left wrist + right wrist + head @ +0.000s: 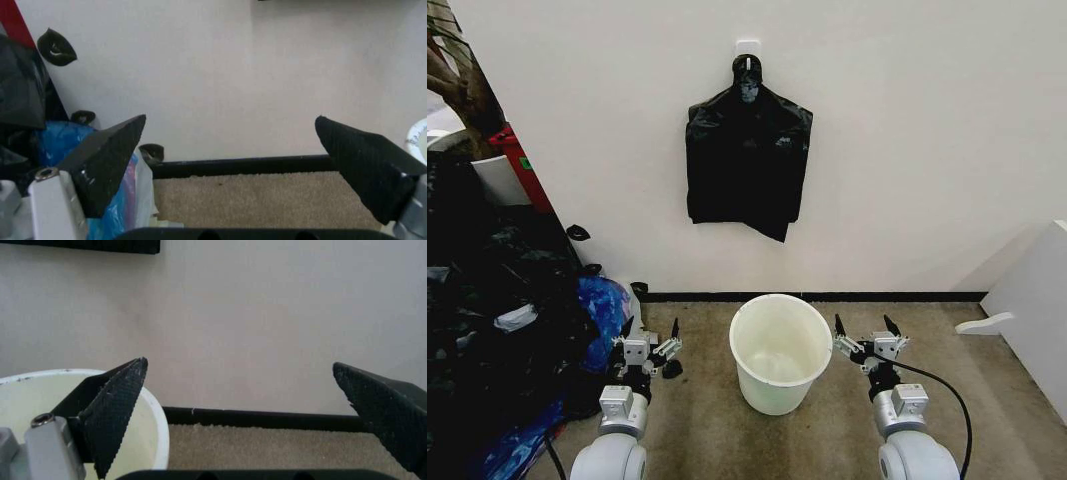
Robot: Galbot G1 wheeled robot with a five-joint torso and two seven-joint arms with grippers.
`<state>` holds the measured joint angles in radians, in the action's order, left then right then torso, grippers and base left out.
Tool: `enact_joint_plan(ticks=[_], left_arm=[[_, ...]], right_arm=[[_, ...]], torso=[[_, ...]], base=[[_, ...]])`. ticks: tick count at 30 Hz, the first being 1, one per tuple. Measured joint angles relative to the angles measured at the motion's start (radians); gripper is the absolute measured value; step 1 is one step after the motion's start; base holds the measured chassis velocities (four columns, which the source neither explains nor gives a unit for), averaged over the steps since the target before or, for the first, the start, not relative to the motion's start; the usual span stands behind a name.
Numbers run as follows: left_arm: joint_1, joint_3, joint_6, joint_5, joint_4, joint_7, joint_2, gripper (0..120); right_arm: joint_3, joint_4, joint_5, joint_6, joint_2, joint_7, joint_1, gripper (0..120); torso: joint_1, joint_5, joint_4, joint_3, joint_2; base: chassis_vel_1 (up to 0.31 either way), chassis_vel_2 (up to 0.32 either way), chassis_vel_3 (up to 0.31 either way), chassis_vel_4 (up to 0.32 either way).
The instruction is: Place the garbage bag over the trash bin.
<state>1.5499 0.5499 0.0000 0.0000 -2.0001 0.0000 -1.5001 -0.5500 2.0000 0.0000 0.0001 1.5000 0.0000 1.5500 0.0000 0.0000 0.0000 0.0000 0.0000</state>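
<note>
Cream-white trash bin, smooth, tapering, bare-rimmed

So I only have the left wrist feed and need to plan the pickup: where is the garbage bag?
Observer: The garbage bag hangs from a wall hook, above the trash bin.
Operator: Is the bin lined already?
Observer: No, it stands bare on the carpet, open side up.
Operator: Where is the right gripper?
Observer: The right gripper is open beside the bin's right side, holding nothing; the left gripper mirrors it on the other side, also open.
</note>
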Motion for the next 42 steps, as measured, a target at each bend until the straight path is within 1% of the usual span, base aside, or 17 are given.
enact_joint_plan(ticks=[42], left_arm=[[0.000, 0.000, 0.000, 0.000, 0.000, 0.000, 0.000, 100]], right_arm=[[0.000, 0.000, 0.000, 0.000, 0.000, 0.000, 0.000, 100]], torso=[[0.000, 0.0000, 0.0000, 0.000, 0.000]], base=[[0.000, 0.000, 0.000, 0.000]])
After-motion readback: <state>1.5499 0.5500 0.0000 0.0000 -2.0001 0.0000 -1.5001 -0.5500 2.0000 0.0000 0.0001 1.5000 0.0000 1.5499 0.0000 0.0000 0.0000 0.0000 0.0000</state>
